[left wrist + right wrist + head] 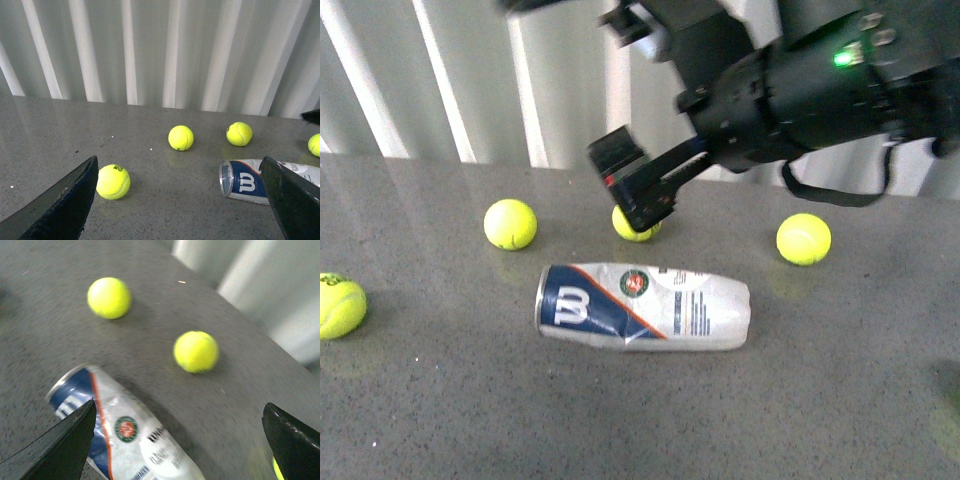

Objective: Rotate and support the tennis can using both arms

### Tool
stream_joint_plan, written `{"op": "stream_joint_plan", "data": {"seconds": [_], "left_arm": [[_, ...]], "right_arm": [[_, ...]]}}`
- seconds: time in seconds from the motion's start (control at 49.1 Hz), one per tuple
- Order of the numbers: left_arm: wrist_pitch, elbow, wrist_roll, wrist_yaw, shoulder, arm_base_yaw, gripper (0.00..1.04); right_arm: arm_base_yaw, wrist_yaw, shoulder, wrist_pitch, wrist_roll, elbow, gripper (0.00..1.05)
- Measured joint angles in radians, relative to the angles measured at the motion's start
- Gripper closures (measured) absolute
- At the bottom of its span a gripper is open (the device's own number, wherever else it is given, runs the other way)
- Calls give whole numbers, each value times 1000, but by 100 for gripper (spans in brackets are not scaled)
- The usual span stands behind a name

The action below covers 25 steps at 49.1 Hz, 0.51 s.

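Note:
The tennis can [642,306] lies on its side on the grey table, silver rim to the left, blue "W" label and round emblem facing up. My right gripper [632,190] hangs open above and just behind it, touching nothing. In the right wrist view the can [125,435] lies partly between the open gripper [177,450], under one finger [60,450]. My left arm does not show in the front view. In the left wrist view the open, empty left gripper [180,210] is some way from the can [245,182], whose rim end faces it.
Loose yellow tennis balls lie around the can: one at the far left [338,305], one behind left [510,223], one partly behind the right gripper [636,225], one behind right [803,238]. A white ribbed wall [470,80] closes the table's far edge.

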Motion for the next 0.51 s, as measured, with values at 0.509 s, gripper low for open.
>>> {"op": "stream_joint_plan", "data": {"seconds": [0.509], "left_arm": [[-1, 0, 0, -2, 0, 0, 7]], "right_arm": [[-79, 321, -315, 339, 292, -402, 20]]}}
